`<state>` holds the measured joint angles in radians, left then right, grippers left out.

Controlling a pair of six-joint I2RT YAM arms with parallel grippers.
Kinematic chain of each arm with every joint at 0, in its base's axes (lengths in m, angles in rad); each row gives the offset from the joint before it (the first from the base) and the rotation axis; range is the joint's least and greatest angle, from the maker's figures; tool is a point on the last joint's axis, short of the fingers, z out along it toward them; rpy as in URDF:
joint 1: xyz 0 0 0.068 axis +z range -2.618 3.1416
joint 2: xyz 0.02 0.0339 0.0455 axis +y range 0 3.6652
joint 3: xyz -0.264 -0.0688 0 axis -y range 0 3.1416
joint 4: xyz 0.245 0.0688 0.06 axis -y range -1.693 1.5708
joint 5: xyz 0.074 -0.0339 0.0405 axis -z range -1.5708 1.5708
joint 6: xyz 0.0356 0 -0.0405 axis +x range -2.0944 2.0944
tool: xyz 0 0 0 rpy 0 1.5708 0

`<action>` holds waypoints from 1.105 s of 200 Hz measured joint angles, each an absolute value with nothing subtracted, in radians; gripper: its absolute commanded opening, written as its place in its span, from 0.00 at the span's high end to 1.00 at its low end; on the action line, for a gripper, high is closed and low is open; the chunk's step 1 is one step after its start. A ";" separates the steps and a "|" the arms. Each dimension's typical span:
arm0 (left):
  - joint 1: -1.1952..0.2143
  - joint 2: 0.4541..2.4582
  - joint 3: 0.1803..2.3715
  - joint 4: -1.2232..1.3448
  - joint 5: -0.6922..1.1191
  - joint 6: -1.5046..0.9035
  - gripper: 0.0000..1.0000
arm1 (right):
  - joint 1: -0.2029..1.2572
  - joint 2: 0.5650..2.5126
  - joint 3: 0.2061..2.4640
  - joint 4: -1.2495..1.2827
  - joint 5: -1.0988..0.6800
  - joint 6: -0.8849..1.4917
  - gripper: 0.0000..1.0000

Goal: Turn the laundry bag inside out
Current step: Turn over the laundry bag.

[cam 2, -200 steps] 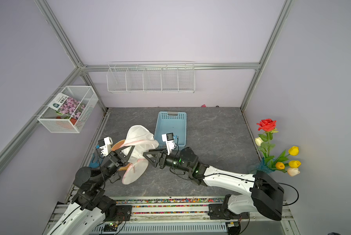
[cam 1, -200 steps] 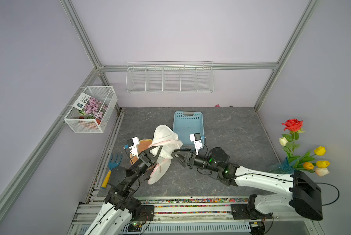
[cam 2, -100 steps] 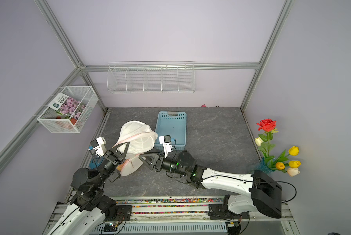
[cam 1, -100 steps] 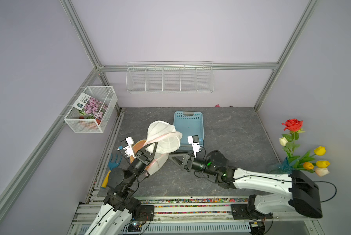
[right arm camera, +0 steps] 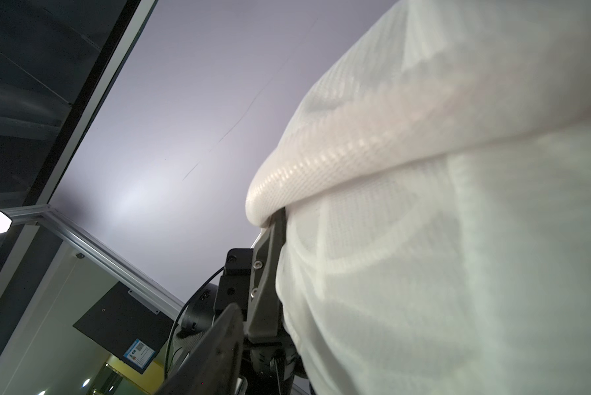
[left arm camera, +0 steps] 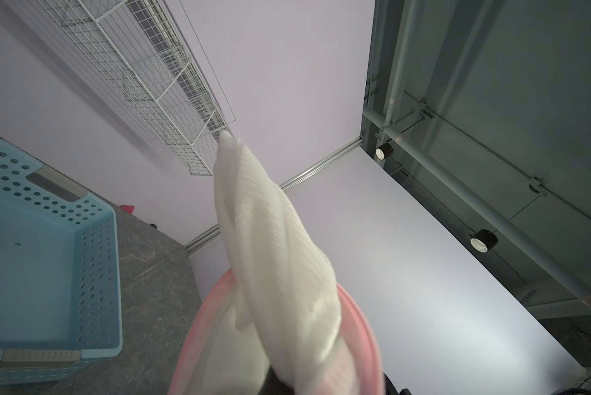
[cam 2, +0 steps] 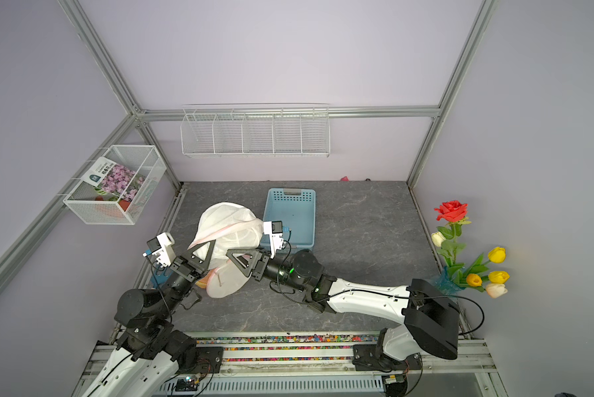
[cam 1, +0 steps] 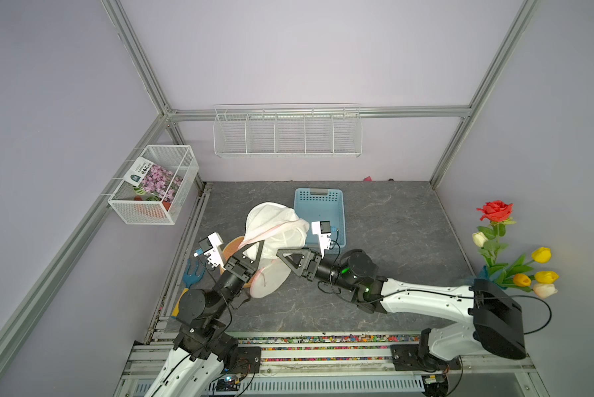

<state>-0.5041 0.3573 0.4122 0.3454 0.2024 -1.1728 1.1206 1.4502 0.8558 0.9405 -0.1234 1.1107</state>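
The blue basket (cam 1: 323, 209) sat at 2 o'clock of the laundry bag (cam 1: 271, 223), which hid part of an orange dish (cam 1: 232, 244) at 8 o'clock. The left gripper (cam 1: 254, 248), angled toward 1 o'clock, clenched the bag's mesh. The right gripper (cam 1: 280, 252) pointed to 9 o'clock against the bag; its state could not be told.

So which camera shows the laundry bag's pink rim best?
Left wrist: the pink rim of the laundry bag arcs close up. Both top views show only a thin pink line; right wrist shows it faintly through fabric.
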 measured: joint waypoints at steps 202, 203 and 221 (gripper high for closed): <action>-0.504 0.421 0.616 -0.085 0.259 -0.915 0.99 | 1.030 1.245 0.894 0.556 -0.230 1.058 1.00; -0.504 0.422 0.616 -0.085 0.260 -0.917 1.00 | 1.030 1.245 0.894 0.554 -0.230 1.058 1.00; -0.504 0.449 0.623 -0.129 0.263 -0.864 1.00 | 1.011 1.244 0.905 0.490 -0.258 1.053 1.00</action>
<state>-0.5041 0.4492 0.6231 -0.1287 0.2634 -0.8639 1.0111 1.2438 0.9054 0.4900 -0.2577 1.0531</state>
